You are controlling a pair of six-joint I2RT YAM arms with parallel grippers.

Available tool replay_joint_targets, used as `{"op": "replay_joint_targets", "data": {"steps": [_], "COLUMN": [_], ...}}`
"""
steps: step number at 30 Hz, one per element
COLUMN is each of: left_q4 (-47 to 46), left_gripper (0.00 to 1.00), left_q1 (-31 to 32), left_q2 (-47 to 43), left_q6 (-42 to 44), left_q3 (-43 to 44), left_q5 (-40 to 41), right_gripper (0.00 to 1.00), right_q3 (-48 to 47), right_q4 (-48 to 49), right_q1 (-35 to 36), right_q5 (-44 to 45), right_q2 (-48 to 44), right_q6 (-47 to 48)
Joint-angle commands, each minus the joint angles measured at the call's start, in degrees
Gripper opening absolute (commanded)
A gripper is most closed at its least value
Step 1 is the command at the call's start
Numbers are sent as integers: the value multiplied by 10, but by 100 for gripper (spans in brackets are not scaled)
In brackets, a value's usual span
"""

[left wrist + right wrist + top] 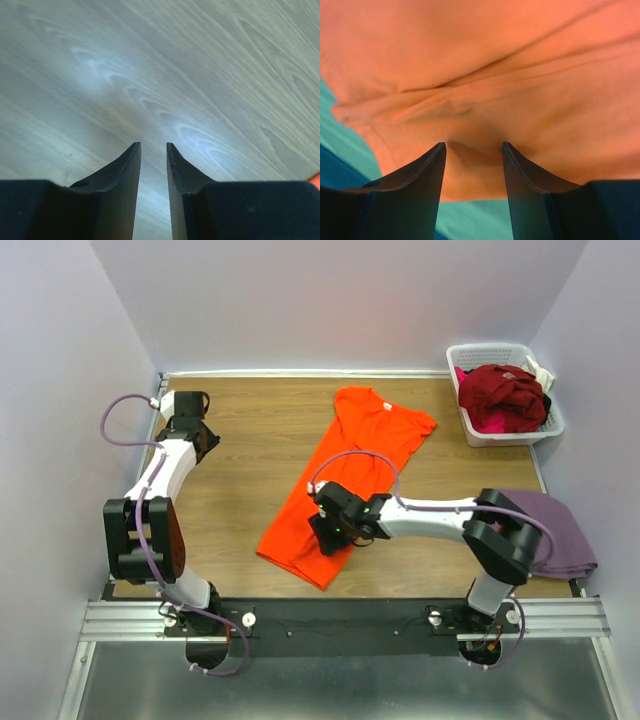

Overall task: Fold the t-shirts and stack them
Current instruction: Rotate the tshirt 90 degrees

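While the right gripper (474, 145) sits jaws apart over the near end of the orange t-shirt (372, 430) — lying diagonally, centre — best to pinch the hem edge squarely; left gripper (153, 145) narrowly parted, empty, far left.

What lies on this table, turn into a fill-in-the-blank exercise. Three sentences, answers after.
1. The shirt in the middle of the table is ____.
2. The dark red shirt lies in the white ____.
3. The ____ pincer hangs over bare wood, touching no shirt.
Missing words: orange; basket; left.
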State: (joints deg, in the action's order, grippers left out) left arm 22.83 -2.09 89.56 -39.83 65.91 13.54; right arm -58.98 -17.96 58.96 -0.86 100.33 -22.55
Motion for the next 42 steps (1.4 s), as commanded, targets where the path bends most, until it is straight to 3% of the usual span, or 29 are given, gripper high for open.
{"op": "replay_joint_targets", "data": {"steps": [1, 8, 15, 19, 22, 27, 37, 42], "left_q4": [-10, -25, -60, -60, -67, -69, -61, 56], "left_gripper": [36, 36, 36, 36, 36, 36, 39, 39], "left_q1": [57, 186, 291, 328, 351, 374, 385, 384], "left_q2": [42, 130, 243, 324, 365, 419, 508, 575], "left_q6": [15, 48, 101, 129, 151, 169, 151, 112], "left_q3": [40, 161, 288, 364, 411, 482, 528, 652], "left_q5": [-15, -31, -102, -133, -160, -161, -154, -109], "right_gripper": [57, 56, 58, 59, 60, 61, 61, 61], "right_q3": [77, 77, 57, 33, 19, 26, 64, 73], "right_q4": [-118, -149, -168, -190, -198, -201, -201, -201], "right_q1": [6, 6, 5, 4, 2, -20, -41, -42], "right_q5": [2, 75, 319, 472, 524, 540, 509, 500], "right_q2": [-77, -216, -364, -373, -360, -349, -357, -361], "right_q6": [-50, -105, -197, -225, -239, -257, -303, -317]}}
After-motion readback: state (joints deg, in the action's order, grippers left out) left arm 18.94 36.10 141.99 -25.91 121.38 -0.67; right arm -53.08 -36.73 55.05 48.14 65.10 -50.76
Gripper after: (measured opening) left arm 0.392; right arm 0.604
